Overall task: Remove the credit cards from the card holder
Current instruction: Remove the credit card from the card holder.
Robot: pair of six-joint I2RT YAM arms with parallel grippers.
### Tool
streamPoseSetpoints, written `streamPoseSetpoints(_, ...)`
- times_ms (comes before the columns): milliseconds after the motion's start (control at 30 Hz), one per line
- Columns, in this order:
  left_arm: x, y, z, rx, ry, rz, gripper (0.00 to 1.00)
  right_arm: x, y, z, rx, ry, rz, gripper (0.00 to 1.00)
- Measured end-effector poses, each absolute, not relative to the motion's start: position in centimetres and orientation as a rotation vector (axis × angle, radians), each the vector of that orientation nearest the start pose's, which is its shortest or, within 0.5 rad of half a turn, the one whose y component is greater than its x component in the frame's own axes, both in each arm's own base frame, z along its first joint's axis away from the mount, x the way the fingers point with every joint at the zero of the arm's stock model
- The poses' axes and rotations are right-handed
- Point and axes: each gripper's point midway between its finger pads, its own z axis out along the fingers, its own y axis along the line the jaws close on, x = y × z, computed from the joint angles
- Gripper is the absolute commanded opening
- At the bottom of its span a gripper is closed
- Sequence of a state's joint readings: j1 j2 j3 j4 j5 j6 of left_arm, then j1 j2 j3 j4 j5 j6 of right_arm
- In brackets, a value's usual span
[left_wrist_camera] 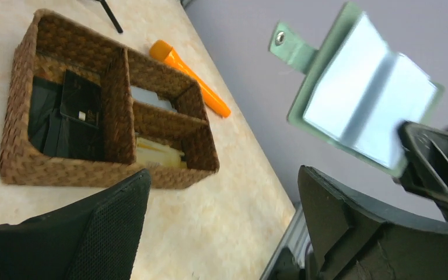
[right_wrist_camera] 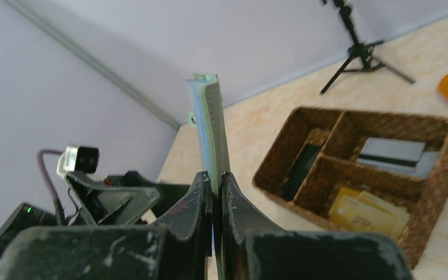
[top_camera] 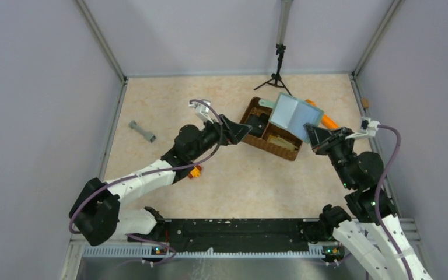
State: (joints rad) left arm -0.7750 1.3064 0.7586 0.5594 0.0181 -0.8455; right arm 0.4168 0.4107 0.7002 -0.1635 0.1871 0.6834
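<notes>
The sage-green card holder [top_camera: 293, 114] hangs open in the air over the brown basket's right end, its pale blue inside facing the left arm. My right gripper [top_camera: 313, 133] is shut on its lower edge; in the right wrist view the holder [right_wrist_camera: 210, 125] stands edge-on between the closed fingers [right_wrist_camera: 216, 185]. In the left wrist view the holder [left_wrist_camera: 363, 100] shows its snap tab [left_wrist_camera: 288, 44]; I cannot tell if cards sit inside. My left gripper [top_camera: 243, 129] is open and empty, left of the holder, jaws wide apart [left_wrist_camera: 224, 213].
The brown woven divided basket [top_camera: 259, 119] holds black, grey and yellow cards [left_wrist_camera: 155, 153]. An orange flashlight [top_camera: 328, 122] lies behind it. A tripod [top_camera: 279, 70] stands at the back wall. A grey dumbbell-shaped part [top_camera: 142, 131] lies at the left, a small orange piece [top_camera: 195, 172] by the left arm.
</notes>
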Motion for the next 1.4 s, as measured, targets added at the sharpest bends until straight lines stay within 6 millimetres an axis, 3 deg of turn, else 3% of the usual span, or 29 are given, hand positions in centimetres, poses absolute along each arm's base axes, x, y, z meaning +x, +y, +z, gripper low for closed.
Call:
streamPoseSetpoints(100, 27.4, -31.3, 26.0, 0.056, 1.698, -1.317, 0.99, 22.9, 11.7, 32.6, 0.287, 1.517, 0.853, 0.0)
streamPoseSetpoints(200, 24.4, -30.5, 25.8, 0.188, 1.681, -1.372, 0.99, 22.6, 14.0, 30.7, 0.22, 1.569, 0.96, 0.0)
streamPoseSetpoints(333, 21.5, -29.7, 27.3, 0.318, 1.598, -1.41, 0.99, 22.0, 16.9, 28.7, 0.138, 1.62, 1.122, 0.0)
streamPoseSetpoints(433, 20.5, -29.1, 28.4, 0.365, 1.542, -1.412, 0.99, 21.5, 18.6, 27.4, 0.095, 1.649, 1.228, 0.0)
streamPoseSetpoints(567, 20.5, -29.0, 27.8, 0.37, 1.552, -1.405, 0.99, 21.0, 20.0, 26.3, 0.065, 1.668, 1.336, 0.0)
streamPoseSetpoints(800, 22.0, -29.6, 23.7, 0.329, 1.697, -1.387, 0.99, 20.3, 21.3, 25.3, 0.05, 1.676, 1.469, 0.0)
streamPoseSetpoints(1000, 22.6, -29.0, 22.3, 0.274, 1.76, -1.347, 0.99, 20.0, 21.4, 25.8, 0.028, 1.659, 1.486, 0.0)
streamPoseSetpoints(1133, 22.0, -28.9, 21.9, 0.271, 1.758, -1.378, 0.98, 20.0, 21.5, 25.7, 0.021, 1.661, 1.485, 0.0)
streamPoseSetpoints(1200, 21.4, -29.1, 21.6, 0.264, 1.746, -1.436, 0.93, 19.8, 21.6, 25.8, 0.012, 1.661, 1.493, 0.0)
streamPoseSetpoints(1267, 21.1, -29.7, 21.3, 0.265, 1.741, -1.498, 0.79, 19.7, 21.7, 25.7, 0.002, 1.665, 1.501, 0.0)
streamPoseSetpoints(1400, 21.0, -31.1, 20.1, 0.257, 1.769, -1.616, 0.31, 19.7, 21.9, 25.2, -0.005, 1.688, 1.507, 0.0)
